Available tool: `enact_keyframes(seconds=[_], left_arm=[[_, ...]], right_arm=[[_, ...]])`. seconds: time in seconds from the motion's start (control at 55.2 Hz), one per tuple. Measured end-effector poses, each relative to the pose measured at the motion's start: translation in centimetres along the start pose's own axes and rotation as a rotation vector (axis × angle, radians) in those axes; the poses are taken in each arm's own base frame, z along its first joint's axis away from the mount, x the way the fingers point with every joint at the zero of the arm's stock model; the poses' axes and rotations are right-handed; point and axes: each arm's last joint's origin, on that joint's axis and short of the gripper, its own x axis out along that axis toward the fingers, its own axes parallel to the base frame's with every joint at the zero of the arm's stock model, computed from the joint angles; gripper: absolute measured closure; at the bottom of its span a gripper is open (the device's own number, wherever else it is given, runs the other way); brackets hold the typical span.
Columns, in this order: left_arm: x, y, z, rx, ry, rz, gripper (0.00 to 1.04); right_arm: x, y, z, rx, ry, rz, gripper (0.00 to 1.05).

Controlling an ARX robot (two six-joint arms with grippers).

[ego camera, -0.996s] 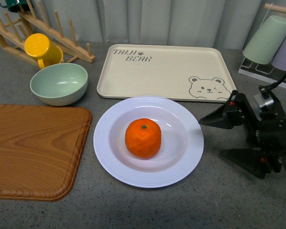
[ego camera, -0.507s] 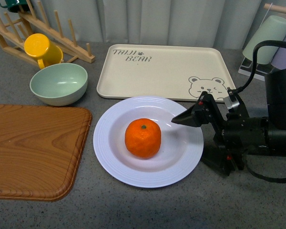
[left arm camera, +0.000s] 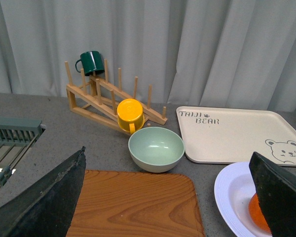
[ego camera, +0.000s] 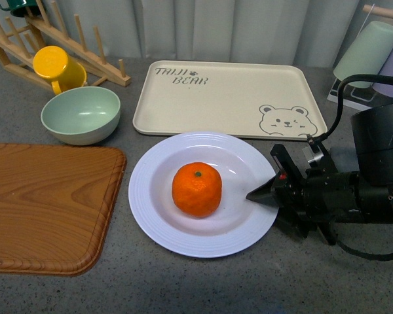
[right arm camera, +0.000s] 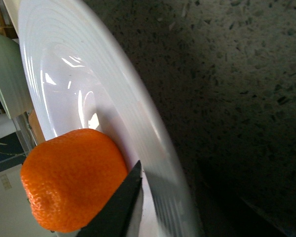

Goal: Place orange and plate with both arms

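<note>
The orange (ego camera: pixel 196 190) sits in the middle of the plate (ego camera: pixel 149 196) on the counter (ego camera: pixel 183 284); my right end effector (ego camera: pixel 272 210) is at the plate's right rim, and I cannot tell if it grips; my left end effector (left arm camera: pixel 166 158) is wide open and empty.

Orange (right arm camera: pixel 71 175) in plate (right arm camera: pixel 138 116); fingers (right arm camera: pixel 116 210) over rim.

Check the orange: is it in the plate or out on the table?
In the plate. The front view shows the orange resting in the well of the plate, inside its ridged rim.
</note>
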Motion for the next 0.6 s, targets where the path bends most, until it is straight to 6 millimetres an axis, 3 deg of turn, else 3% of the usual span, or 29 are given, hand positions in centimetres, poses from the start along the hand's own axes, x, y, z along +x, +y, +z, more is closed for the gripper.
enact_keyframes(seconds=[0.163,0.598], left_arm=[[0.0,0.0,0.0,0.0,0.0,0.0,0.06],[0.0,0.0,0.0,0.0,0.0,0.0,0.06]], right_arm=[[-0.3,0.5,0.0,-0.05,0.034,0.03,1.01],[-1.1,0.2,-0.9,-0.053,0.025,0.144,1.01]])
